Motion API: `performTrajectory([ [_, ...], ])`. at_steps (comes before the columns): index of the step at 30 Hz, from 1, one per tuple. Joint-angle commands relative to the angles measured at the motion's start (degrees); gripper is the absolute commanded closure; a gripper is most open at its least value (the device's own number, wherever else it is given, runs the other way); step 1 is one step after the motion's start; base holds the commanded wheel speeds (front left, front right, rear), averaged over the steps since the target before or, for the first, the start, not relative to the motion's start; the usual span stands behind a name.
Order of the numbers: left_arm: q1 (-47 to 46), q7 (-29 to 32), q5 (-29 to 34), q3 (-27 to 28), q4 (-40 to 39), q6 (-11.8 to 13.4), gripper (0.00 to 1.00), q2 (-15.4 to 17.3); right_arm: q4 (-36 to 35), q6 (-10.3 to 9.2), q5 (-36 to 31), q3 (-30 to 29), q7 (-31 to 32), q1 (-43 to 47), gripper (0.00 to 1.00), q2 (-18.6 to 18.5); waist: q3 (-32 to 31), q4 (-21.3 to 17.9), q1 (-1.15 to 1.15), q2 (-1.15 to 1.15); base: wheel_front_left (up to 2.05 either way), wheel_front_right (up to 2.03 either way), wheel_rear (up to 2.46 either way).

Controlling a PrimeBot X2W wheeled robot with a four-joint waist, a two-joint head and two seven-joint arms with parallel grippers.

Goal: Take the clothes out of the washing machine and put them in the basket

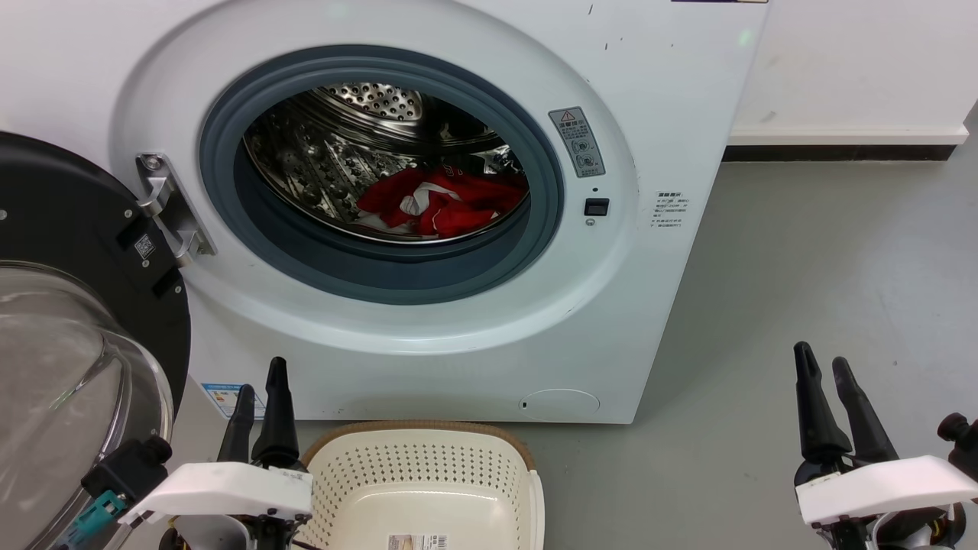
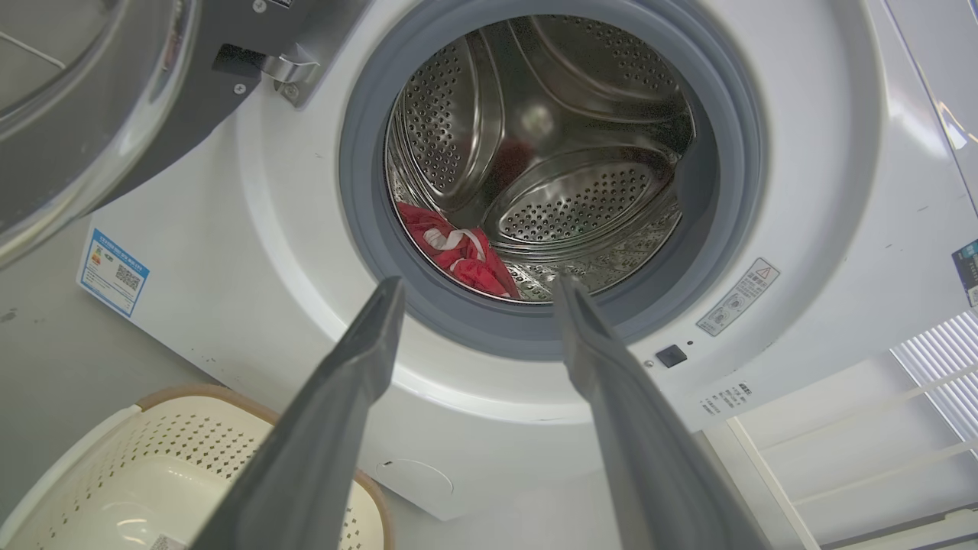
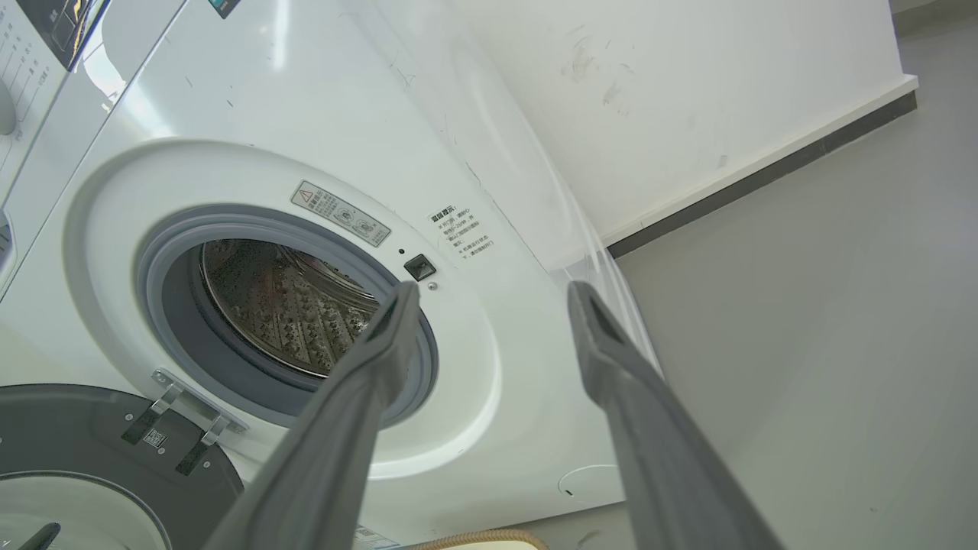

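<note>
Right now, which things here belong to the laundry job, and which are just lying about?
Job: red jersey in the drum; washing machine; cream laundry basket; left gripper and right gripper, both open.
Lying about: blue-edged label; warning sticker; grey floor; skirting board.

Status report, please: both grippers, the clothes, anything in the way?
Left gripper open, empty, beside basket. Right gripper open, empty. Red clothes inside washing machine. Door open, nothing blocks the opening.

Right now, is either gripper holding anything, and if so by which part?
Nothing is held. The left gripper and right gripper are open and empty; the clothes lie inside the washing machine.
</note>
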Motion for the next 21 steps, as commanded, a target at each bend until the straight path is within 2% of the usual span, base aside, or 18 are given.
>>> performTrajectory([
  [1,0.12,-0.72,2.39,-0.42,-1.09,0.26,0.00,0.13,-1.45,0.00,-2.85,0.15,-0.67,0.08,0.00,-0.26,-0.02,0.00,0.00,0.00,0.00,0.00,0.00],
  [21,1.63,-4.04,15.92,-1.78,-2.21,1.73,0.00,0.16,-4.64,0.00,-17.55,0.36,-4.01,1.95,0.00,-0.27,-0.08,0.01,0.00,0.00,0.00,0.00,0.00],
])
